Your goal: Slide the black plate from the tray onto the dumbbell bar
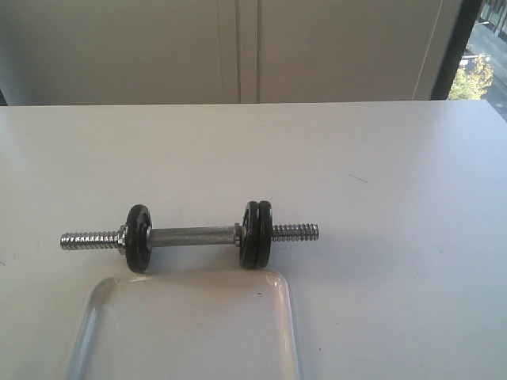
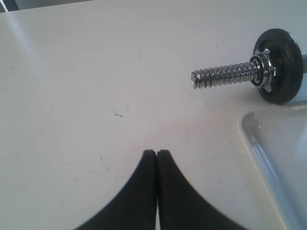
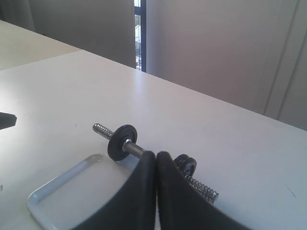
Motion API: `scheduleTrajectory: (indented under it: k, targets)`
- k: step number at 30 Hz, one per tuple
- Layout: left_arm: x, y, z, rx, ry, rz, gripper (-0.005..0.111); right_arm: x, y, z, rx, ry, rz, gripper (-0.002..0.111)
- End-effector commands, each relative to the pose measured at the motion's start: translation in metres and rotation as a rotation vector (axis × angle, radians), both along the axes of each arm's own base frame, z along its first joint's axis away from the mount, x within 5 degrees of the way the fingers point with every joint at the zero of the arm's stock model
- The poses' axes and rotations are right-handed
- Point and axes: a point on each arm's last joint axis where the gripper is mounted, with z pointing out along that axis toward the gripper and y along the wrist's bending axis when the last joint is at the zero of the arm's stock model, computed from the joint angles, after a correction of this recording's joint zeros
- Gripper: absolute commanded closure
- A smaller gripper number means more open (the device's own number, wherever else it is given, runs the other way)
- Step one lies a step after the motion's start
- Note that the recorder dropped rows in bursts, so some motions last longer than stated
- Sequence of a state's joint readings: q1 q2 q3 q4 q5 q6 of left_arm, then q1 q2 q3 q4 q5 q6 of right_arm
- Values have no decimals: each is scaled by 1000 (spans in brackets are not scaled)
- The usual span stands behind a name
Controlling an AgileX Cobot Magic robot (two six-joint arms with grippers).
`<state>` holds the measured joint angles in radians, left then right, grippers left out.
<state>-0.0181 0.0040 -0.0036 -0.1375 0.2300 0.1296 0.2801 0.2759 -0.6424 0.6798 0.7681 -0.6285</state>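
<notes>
I am keeping the left gripper (image 2: pixel 157 154) low over the bare worktop (image 1: pixel 396 158), its jaws pressed together on nothing. Just ahead of it the dumbbell bar (image 1: pixel 194 235) is lying across the worktop, its left threaded end (image 1: pixel 89 240) free and a single disc (image 1: pixel 138 237) locked behind a nut (image 2: pixel 265 68). The tray (image 1: pixel 289 317) is sitting just beside the bar on the near side. I am finding no black plate on the part of it that shows, and its near end is cut off. Further right a pair of discs (image 1: pixel 257 233) is standing on the bar. The outer one may be that plate, but I cannot tell. The right threaded end (image 1: pixel 295 232) is poking out past them. The right gripper (image 3: pixel 156 155) is hovering off to the right of the tray, also pressed together and empty.

I am expecting cast metal: heavy for its size, stiff, rough enough not to slip. I am planning to pinch it across the rim. The small hole could snag on the threads, and the bar could roll.
</notes>
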Motion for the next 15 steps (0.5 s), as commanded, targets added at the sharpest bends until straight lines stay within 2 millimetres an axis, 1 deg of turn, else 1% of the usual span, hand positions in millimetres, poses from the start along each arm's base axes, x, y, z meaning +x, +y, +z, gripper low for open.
scheduleTrajectory:
  k: [1, 13, 15]
  targets:
    - [0, -1, 0, -11, -6, -6, 107, 0, 0, -1, 7, -6, -3, 108]
    - [0, 0, 0, -1, -13, -4, 107, 0, -1, -1, 2, -7, -11, 108]
    - [0, 0, 1, -1, -18, -3, 107, 2, -2, -5, -13, -8, -26, 108]
